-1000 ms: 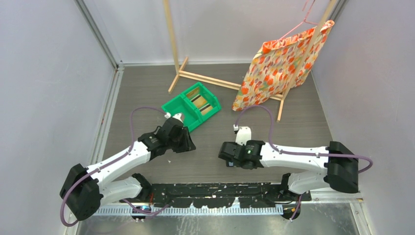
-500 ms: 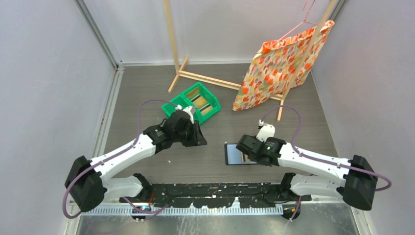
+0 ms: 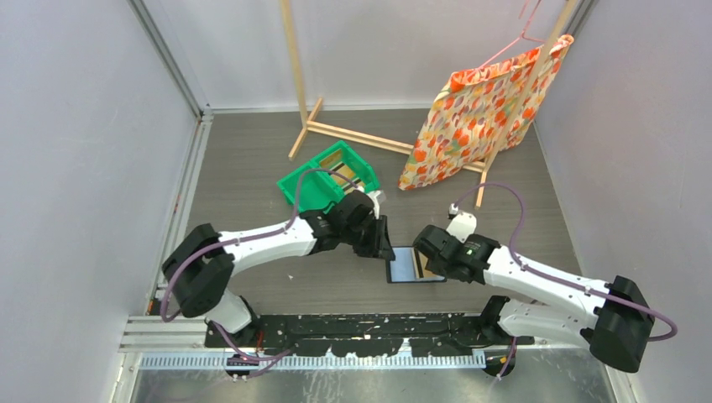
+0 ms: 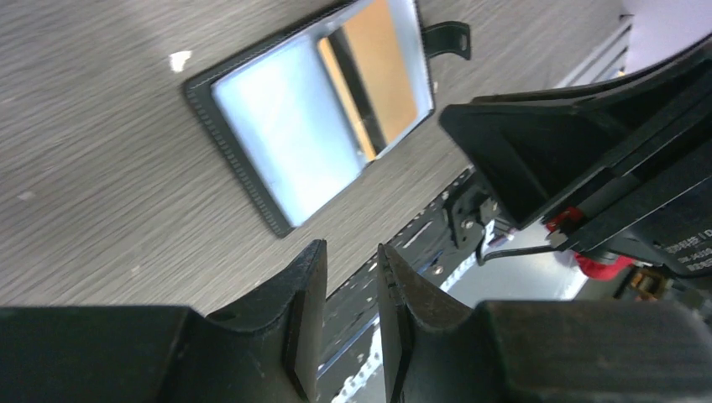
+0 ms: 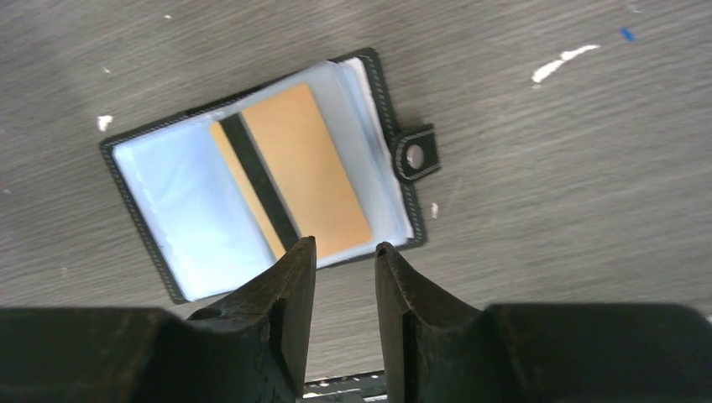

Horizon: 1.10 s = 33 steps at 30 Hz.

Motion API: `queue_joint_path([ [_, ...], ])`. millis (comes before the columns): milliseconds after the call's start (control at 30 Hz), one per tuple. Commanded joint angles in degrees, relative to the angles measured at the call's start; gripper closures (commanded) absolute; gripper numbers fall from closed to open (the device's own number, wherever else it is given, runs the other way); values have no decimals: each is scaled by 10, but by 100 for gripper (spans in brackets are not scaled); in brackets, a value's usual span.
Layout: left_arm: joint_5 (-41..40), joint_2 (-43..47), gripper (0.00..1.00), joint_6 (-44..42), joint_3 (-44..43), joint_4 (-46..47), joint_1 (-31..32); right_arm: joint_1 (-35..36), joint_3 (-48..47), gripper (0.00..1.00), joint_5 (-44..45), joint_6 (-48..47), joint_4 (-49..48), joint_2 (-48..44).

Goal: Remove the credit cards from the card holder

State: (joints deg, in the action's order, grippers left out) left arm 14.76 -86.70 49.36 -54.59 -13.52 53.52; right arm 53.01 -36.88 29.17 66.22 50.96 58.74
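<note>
Orange credit card point(image 5: 306, 172), with a dark stripe along one long edge, sits inside a clear sleeve of the card holder point(image 5: 260, 176). The holder lies open and flat on the table point(image 5: 546, 168) between my two arms. My right gripper point(image 5: 344, 245) hovers over the holder's edge beside that card, jaws slightly parted and empty. My left gripper point(image 4: 351, 252) hangs just off the pale-sleeved half, likewise parted and holding nothing. Likely failures:
- I pinch sleeve and card together, so the whole holder lifts.
- The unpinned holder slides on the wood grain.
- My closely spaced wrists collide above it.

Further cards lie in the green bin.
</note>
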Motion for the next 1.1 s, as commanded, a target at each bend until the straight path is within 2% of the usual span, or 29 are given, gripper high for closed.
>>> queue_joint_path([
  [0,58,-48,70,45,-14,123,8,-39,20,62,-77,-56,-100,-9],
  [233,59,-124,71,72,-35,197,9,-129,53,61,-124,-97,-177,29],
  [467,87,-187,74,64,-45,221,12,-176,55,57,-127,-118,-183,44],
  [567,80,-188,74,67,-22,225,11,-203,61,47,-127,-122,-172,37],
  [700,65,-181,74,55,-15,201,12,-227,78,39,-148,-131,-179,22],
  [767,50,-179,74,53,-11,189,12,-240,87,38,-164,-134,-185,23],
  [900,30,-166,74,75,27,232,11,-270,94,34,-196,-144,-193,12],
  [1067,8,-175,75,52,13,174,10,-294,102,29,-260,-140,-181,-36],
])
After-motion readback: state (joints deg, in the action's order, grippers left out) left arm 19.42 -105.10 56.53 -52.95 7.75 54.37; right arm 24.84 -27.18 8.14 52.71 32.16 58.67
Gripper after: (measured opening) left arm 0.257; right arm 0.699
